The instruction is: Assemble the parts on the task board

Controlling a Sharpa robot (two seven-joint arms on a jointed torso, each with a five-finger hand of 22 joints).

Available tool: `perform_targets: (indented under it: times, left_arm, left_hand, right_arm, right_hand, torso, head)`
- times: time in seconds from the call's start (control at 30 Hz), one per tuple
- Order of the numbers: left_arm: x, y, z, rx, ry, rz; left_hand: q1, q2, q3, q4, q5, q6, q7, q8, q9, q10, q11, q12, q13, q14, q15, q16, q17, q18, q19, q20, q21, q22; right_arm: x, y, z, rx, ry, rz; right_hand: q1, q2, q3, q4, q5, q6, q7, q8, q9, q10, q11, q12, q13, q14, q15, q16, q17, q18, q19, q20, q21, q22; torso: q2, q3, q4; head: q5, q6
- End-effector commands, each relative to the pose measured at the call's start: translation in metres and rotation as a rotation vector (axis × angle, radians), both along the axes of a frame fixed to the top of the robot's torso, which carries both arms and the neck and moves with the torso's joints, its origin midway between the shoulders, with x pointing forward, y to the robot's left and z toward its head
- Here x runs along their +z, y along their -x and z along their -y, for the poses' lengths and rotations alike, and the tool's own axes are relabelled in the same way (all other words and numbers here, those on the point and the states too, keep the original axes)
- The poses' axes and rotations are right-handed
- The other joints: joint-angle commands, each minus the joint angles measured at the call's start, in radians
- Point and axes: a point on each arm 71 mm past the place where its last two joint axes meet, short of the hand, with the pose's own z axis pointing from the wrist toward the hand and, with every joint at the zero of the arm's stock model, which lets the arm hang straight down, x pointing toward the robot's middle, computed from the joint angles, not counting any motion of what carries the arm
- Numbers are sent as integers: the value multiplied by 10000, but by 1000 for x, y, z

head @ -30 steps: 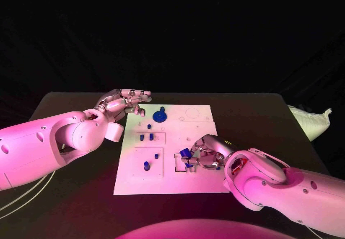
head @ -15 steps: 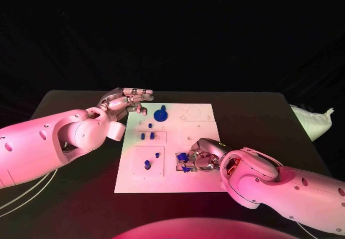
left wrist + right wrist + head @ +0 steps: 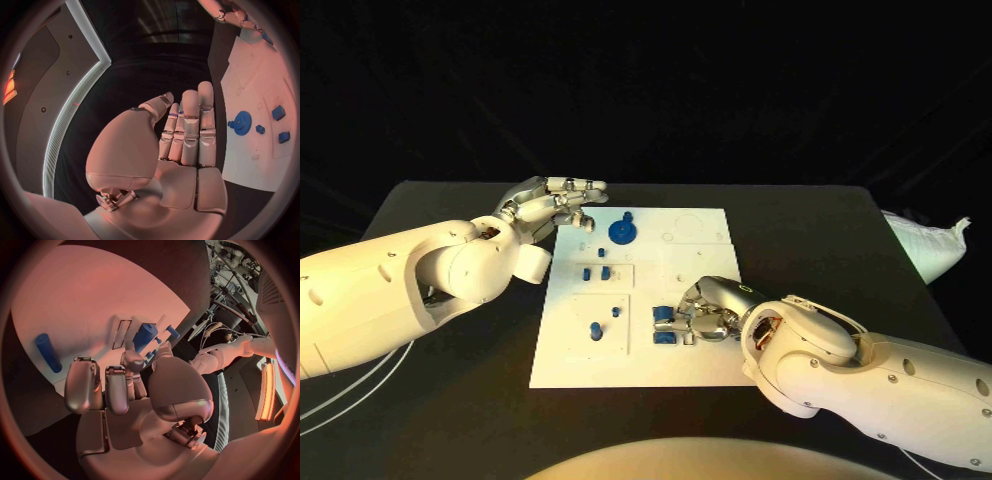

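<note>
Black table, white task board, right hand over blue parts

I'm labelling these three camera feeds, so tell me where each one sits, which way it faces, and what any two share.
Head view: on the robot's head, looking down at the black table and white task board; both white arms show, left hand at the board's far corner, right hand on the board.
Left wrist view: behind the left hand, facing along its straight fingers; the board lies beside it.
Right wrist view: behind the right hand, facing the board.
Shared: the blue gear-shaped part shows in head and left wrist views.
</note>
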Motion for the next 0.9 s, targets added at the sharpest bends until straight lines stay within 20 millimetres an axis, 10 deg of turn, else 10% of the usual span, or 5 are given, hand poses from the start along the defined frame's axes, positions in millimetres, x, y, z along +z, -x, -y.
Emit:
perform_targets:
  times: [0.03, 0.53, 0.9]
  left_arm:
    - [1, 1, 2, -182, -3, 118]
    - [1, 1, 2, -209, -5, 109]
    - [1, 1, 3, -222, -4, 103]
  left_hand:
    - [14, 34, -60, -14, 55, -65, -11, 29, -17, -56, -8, 42, -15, -36, 0, 17, -13, 104, 9, 52, -63, -17]
    - [12, 25, -72, -19, 55, -90, 6, 21, -22, -70, 2, 52, -16, -38, 4, 20, -15, 104, 12, 54, -66, -22]
    - [16, 25, -73, -22, 56, -99, 11, 18, -24, -76, 5, 56, -16, -38, 6, 21, -16, 103, 14, 55, -67, -23]
  right_arm:
    - [2, 0, 0, 76, 207, 357]
    - [3, 1, -5, 430, 415, 498]
    - [2, -2, -7, 555, 768, 961]
  right_hand:
    - [-127, -27, -89, 17, -38, -92, -15, -42, 25, -88, 4, -110, -68, 699, -18, -44, 995, 6, -56, -3, -71, -23]
    - [2658, 244, 603, -1125, 111, 33, -60, 64, 427, 110, -49, 19, 173, 714, -55, -37, 1037, -6, -26, -18, -38, 66]
    - [3418, 309, 924, -1683, 37, 160, -139, 155, 569, 293, -124, 308, 433, 719, -111, -23, 1068, -15, -11, -67, -15, 112]
  torso:
    - [6, -3, 11]
    - [-1, -9, 29]
    - [4, -10, 33]
  head:
    - [-8, -32]
    - [-30, -70]
    - [-36, -90]
